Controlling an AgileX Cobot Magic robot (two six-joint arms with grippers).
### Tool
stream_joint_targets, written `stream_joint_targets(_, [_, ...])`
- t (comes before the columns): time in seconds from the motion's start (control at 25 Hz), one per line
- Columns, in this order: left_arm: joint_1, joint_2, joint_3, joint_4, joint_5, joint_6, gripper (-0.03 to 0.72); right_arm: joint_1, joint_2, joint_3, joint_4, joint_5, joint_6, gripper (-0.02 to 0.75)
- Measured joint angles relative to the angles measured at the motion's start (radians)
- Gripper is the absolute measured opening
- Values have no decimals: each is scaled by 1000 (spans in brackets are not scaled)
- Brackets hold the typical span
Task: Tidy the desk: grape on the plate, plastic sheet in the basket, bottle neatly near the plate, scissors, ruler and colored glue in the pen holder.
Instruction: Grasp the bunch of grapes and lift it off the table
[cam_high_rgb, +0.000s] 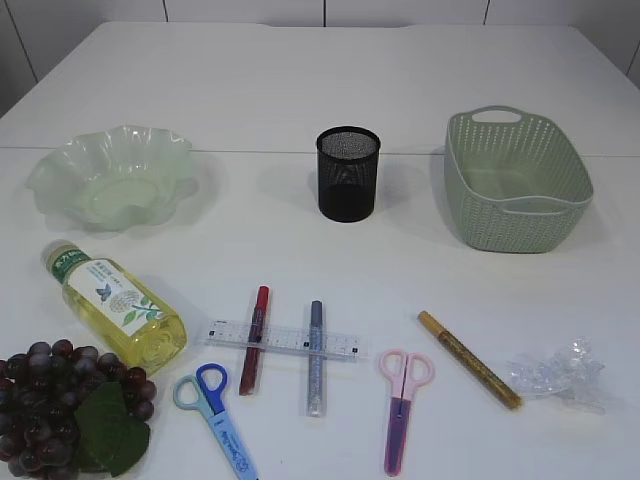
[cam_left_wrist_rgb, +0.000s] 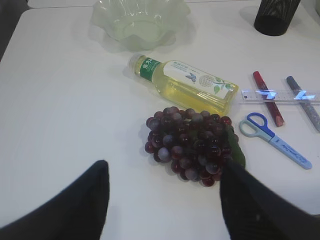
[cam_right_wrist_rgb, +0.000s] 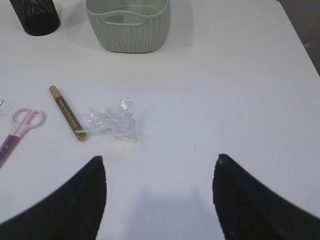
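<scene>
- At lower left of the exterior view, the dark purple grape bunch (cam_high_rgb: 60, 400) lies beside the yellow-liquid plastic bottle (cam_high_rgb: 120, 305).
- Left gripper (cam_left_wrist_rgb: 162, 200) jaws spread, empty, near the grapes.
- Right gripper (cam_right_wrist_rgb: 160, 195) jaws spread, empty, below the crumpled clear plastic sheet (cam_right_wrist_rgb: 111, 121).

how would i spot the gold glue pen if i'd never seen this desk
Start from the green woven basket at the back right of the white table and come toward the front edge. There a thin gold glue pen lies at a slant between the pink scissors and the crumpled clear plastic sheet. Unlike the red and silver pens, it lies clear of the ruler.
</scene>
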Motion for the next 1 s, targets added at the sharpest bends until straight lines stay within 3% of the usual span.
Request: stream_joint_targets(1.0, [0,0,0,-6,0,0,489,0,0,0,11,0,0,526])
